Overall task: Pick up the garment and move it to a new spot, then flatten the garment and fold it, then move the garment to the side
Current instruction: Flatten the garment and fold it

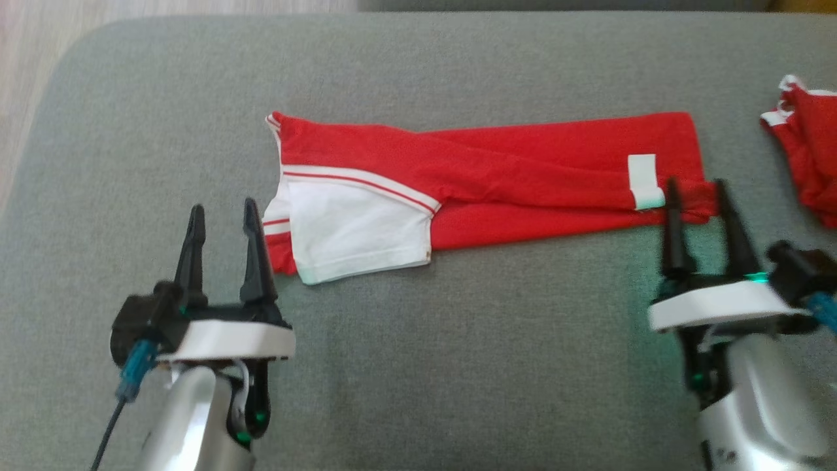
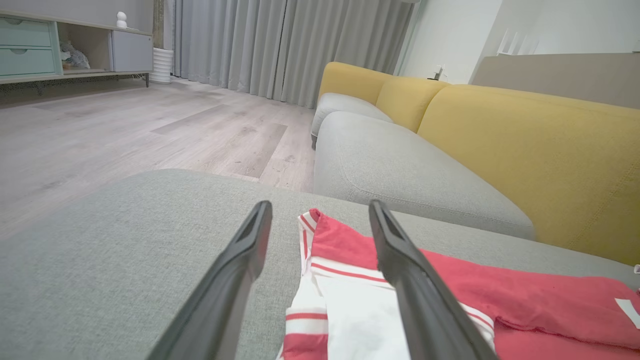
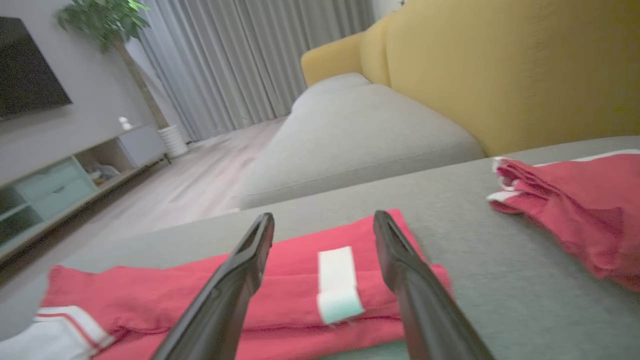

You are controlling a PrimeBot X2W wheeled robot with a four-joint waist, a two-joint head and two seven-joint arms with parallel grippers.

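Two spread, empty pincers hover. The red garment (image 1: 490,170) lies long, side to side, on the gray cushion (image 1: 458,360): left pincer (image 1: 223,208) by its white end, right pincer (image 1: 696,184) over the other.

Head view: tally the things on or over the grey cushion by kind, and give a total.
Red garments: 2, the long folded garment and the bunched garment.
Grippers: 2, left gripper and right gripper.
Total: 4.

The right jaws hide a corner of the garment (image 1: 523,163), seemingly bunched.
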